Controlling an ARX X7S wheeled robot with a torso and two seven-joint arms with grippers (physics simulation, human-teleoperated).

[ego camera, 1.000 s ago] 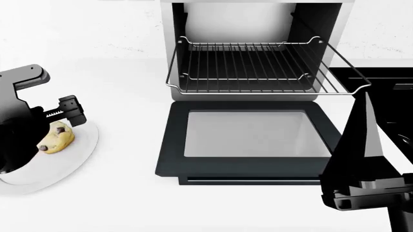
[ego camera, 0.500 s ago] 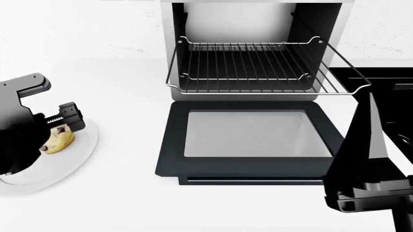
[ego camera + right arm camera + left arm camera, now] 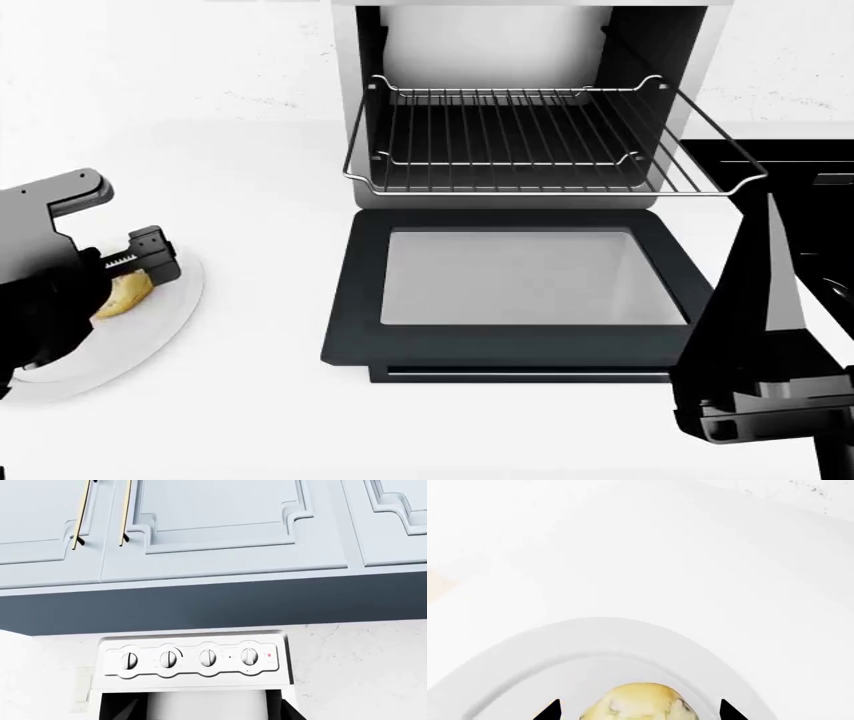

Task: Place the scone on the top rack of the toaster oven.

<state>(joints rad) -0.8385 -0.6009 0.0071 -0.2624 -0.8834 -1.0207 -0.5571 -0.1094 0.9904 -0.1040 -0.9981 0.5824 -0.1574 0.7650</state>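
Observation:
The scone (image 3: 639, 703) lies on a round white plate (image 3: 594, 632). My left gripper (image 3: 640, 713) is open, with one black fingertip (image 3: 550, 711) on each side of the scone and a gap at both sides. In the head view the left gripper (image 3: 123, 278) hangs low over the plate (image 3: 167, 315) and hides most of the scone (image 3: 131, 294). The toaster oven (image 3: 534, 40) stands at the back with its door (image 3: 514, 290) dropped open. The top rack (image 3: 534, 140) is pulled out and empty. My right gripper (image 3: 766, 205) points up at the right, open and empty.
A black sink (image 3: 814, 190) lies right of the oven, behind my right gripper. The right wrist view shows the oven's knob panel (image 3: 193, 657) and pale wall cabinets (image 3: 213, 525) above it. White counter (image 3: 267, 170) lies between plate and oven.
My left gripper has come down and nearer over the scone, so it hides more of it now. The right arm has barely shifted.

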